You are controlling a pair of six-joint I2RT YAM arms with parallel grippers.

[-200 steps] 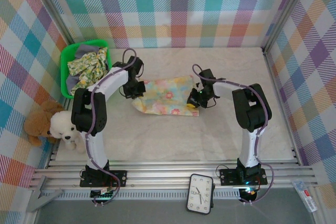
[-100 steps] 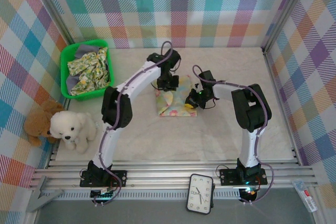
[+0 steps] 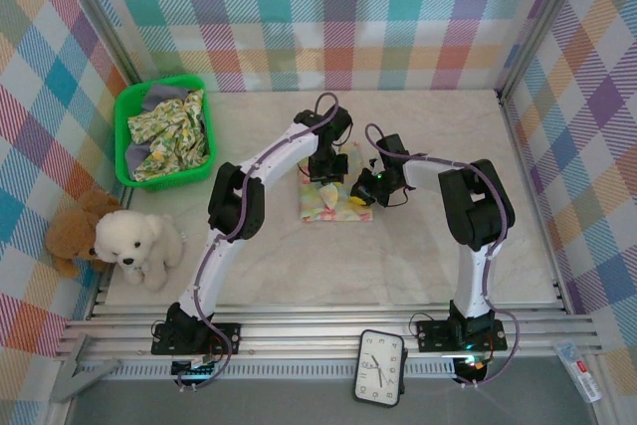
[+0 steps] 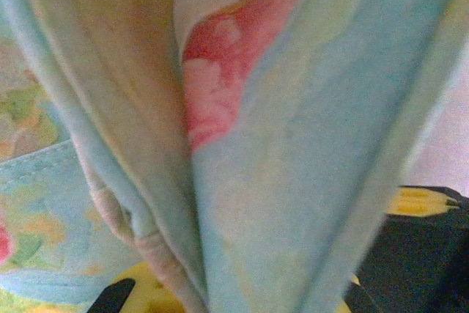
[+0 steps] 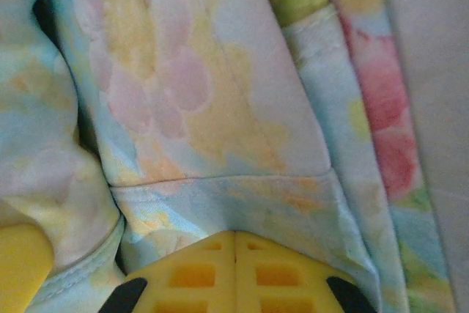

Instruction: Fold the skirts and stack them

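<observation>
A pale pastel flower-print skirt (image 3: 333,204) lies folded over on itself at the middle of the table. My left gripper (image 3: 328,170) hangs over its middle, shut on a fold of the skirt (image 4: 293,144) that drapes right in front of its camera. The left gripper (image 4: 245,302) is mostly hidden from that camera by that cloth. My right gripper (image 3: 364,193) is at the skirt's right edge, its yellow pads (image 5: 190,276) pressed together on the hem (image 5: 220,188). More skirts, one white with yellow-green flowers (image 3: 174,128) and one grey (image 3: 159,97), lie in the green basket (image 3: 123,141).
The green basket stands at the back left. A white teddy bear (image 3: 134,241) and a brown one (image 3: 72,231) sit at the left edge. A clock (image 3: 380,366) lies in front of the arm bases. Plaid walls close in the table.
My left gripper has swung from the skirt's left end over to the right, carrying that end across, so the skirt is now about half as wide. The right gripper has stayed put.
</observation>
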